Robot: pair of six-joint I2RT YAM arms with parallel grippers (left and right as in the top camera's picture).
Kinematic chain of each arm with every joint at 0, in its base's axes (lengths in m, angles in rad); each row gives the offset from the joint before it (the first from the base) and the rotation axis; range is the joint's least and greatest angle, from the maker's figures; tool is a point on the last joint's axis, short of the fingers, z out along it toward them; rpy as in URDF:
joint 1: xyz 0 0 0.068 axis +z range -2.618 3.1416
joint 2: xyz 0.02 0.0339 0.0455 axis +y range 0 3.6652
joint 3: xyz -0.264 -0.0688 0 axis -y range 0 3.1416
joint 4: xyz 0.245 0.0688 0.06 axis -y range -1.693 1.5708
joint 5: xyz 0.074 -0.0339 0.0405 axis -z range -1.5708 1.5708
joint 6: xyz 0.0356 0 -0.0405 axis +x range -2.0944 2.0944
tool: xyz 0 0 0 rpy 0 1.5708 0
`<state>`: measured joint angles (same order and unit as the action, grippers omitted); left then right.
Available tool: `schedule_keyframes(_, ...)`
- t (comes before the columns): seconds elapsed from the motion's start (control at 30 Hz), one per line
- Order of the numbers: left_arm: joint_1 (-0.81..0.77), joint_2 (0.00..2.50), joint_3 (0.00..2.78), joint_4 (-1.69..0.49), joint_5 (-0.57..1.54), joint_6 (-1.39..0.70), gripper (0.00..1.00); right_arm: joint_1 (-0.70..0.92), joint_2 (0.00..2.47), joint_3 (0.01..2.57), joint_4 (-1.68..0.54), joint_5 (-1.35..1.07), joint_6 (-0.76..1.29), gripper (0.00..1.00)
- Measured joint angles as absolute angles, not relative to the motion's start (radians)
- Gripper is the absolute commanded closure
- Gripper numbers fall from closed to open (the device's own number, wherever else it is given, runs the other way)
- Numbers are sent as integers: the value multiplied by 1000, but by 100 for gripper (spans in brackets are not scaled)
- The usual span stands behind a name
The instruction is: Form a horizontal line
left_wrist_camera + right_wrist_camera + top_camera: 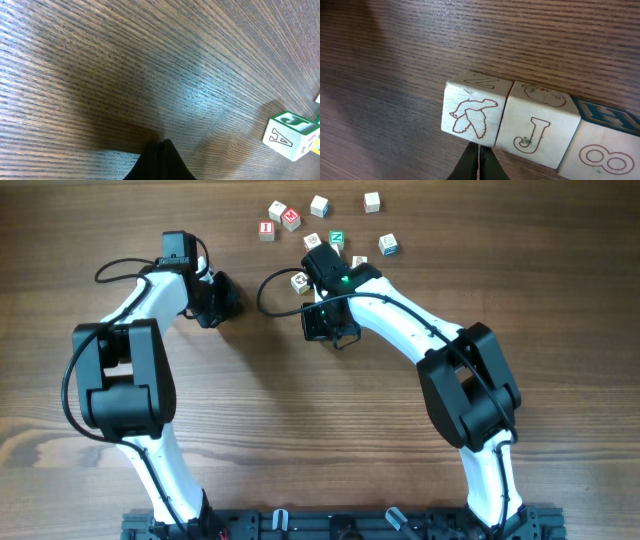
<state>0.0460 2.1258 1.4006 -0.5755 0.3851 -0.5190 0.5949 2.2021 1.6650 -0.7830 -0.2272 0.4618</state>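
The horizontal line shows in the right wrist view as three pale cubes touching side to side: a red bird cube (475, 115), a red J cube (537, 132) and a red 8 cube (605, 157) with a blue top. My right gripper (479, 152) is shut and empty, its tip just in front of the seam between the bird and J cubes. In the overhead view my right gripper (318, 308) and arm hide this row, its end cubes (300, 280) (358, 262) too. My left gripper (222, 302) (162, 145) is shut and empty over bare table.
Loose letter cubes lie scattered at the back: red-lettered ones (266, 230) (291, 220), a green one (337, 238), a blue one (388, 244) and pale ones (319, 205) (372, 201). A cube with a green J and an outlined A (290, 135) shows in the left wrist view.
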Motion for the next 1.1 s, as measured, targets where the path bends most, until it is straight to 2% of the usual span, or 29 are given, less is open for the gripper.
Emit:
schedule_keyframes(0.5, 46, 2126, 1401, -575, 385, -519, 96, 595, 2202, 1665, -784, -227, 462, 96)
schedule_keyframes(0.8, 46, 2126, 1401, -575, 385, -519, 96, 595, 2202, 1665, -917, -219, 455, 95)
schedule_keyframes(1.1, 46, 2126, 1401, -575, 385, -519, 96, 595, 2202, 1665, -980, -72, 467, 96)
